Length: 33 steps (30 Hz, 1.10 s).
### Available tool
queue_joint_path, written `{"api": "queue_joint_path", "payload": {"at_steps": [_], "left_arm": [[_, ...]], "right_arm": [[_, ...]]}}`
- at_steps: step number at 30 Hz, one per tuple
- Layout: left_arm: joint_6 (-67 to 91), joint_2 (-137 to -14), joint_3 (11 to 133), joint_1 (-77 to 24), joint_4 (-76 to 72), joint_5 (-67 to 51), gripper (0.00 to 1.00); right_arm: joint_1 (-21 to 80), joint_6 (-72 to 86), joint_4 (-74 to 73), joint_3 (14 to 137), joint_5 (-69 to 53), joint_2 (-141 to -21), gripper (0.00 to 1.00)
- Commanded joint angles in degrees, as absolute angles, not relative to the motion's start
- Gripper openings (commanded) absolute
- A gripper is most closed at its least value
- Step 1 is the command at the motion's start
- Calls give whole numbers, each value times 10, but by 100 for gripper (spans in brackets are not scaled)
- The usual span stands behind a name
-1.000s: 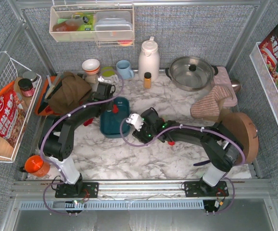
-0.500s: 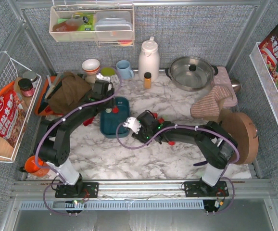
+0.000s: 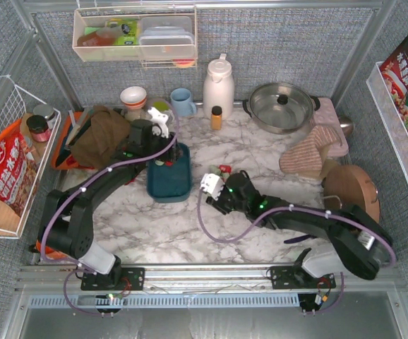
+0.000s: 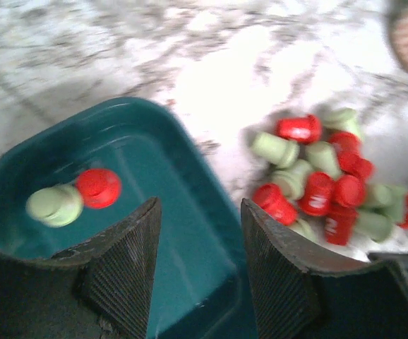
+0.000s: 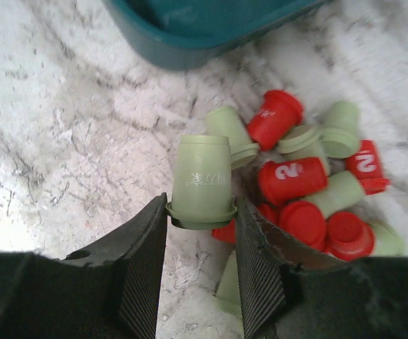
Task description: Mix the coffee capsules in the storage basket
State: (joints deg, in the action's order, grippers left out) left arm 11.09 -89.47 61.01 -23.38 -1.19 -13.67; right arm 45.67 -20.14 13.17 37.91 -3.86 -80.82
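The left claw hangs open and empty over the teal tray, which sits on the counter. Inside the tray, at one end, a red pod and a green pod lie touching. The heap of red and green pods lies on the counter just beside the tray. Next to that heap, near the tray's corner, the right claw is clamped on a pale green pod.
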Motion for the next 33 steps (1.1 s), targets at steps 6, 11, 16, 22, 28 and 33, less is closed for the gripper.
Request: {"api": "queue_joint_path", "payload": {"at_steps": [6, 11, 16, 22, 28, 33], "left_arm": [[130, -900, 595, -271, -131, -442, 62], [135, -900, 596, -299, -142, -484, 63], [153, -885, 592, -306, -160, -506, 64], [151, -890, 601, -312, -149, -537, 65], [135, -912, 624, -323, -103, -534, 65], [137, -915, 624, -327, -104, -530, 63]], "right_arm": [[448, -171, 330, 286, 14, -663, 23], [443, -186, 369, 261, 40, -630, 23], [442, -188, 377, 261, 38, -637, 23], [441, -191, 383, 268, 40, -643, 23], [441, -194, 389, 271, 34, -636, 23], [441, -195, 388, 275, 18, -637, 23]]}}
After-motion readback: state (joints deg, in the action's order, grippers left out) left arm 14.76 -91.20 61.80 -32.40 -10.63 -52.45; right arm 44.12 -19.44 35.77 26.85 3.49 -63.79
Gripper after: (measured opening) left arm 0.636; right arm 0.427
